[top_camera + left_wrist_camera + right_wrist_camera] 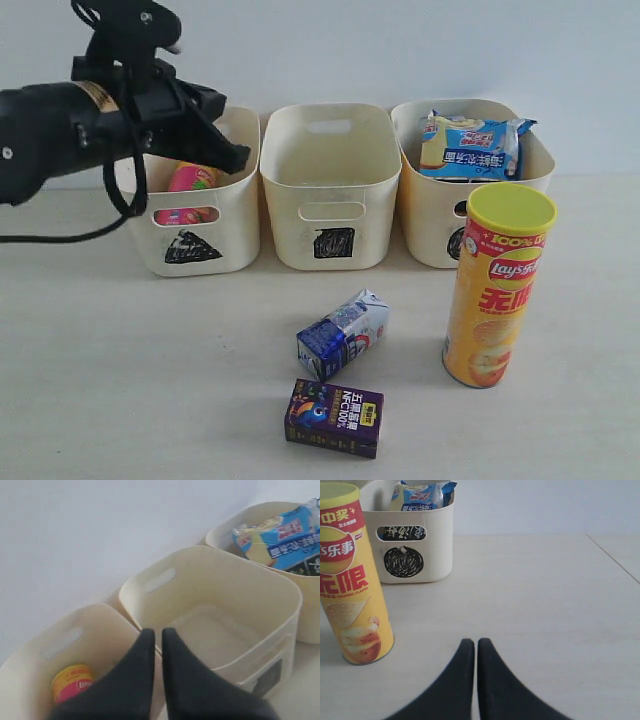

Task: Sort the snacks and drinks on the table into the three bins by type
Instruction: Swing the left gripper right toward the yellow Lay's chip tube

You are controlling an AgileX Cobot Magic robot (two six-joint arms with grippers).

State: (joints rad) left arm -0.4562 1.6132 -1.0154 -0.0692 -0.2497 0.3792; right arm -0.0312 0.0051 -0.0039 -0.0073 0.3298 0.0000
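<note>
Three cream bins stand in a row at the back of the table [150, 380]: the triangle bin [235, 230] on the left holds the pink Lay's tube [190, 180], the square bin [290, 230] sits in the middle, and the circle bin [425, 225] on the right holds the blue-white bag [472, 147]. The yellow Lay's tube [497, 290] stands upright in front of the circle bin. The blue-and-white gabled carton [343, 335] lies tilted mid-table, with the dark purple carton [334, 417] just in front of it. The left gripper [235, 155] hangs over the triangle bin's rim, fingers pressed together, holding nothing. The right gripper [471, 642], low over the table near the yellow Lay's tube, also has its fingers together and empty.
</note>
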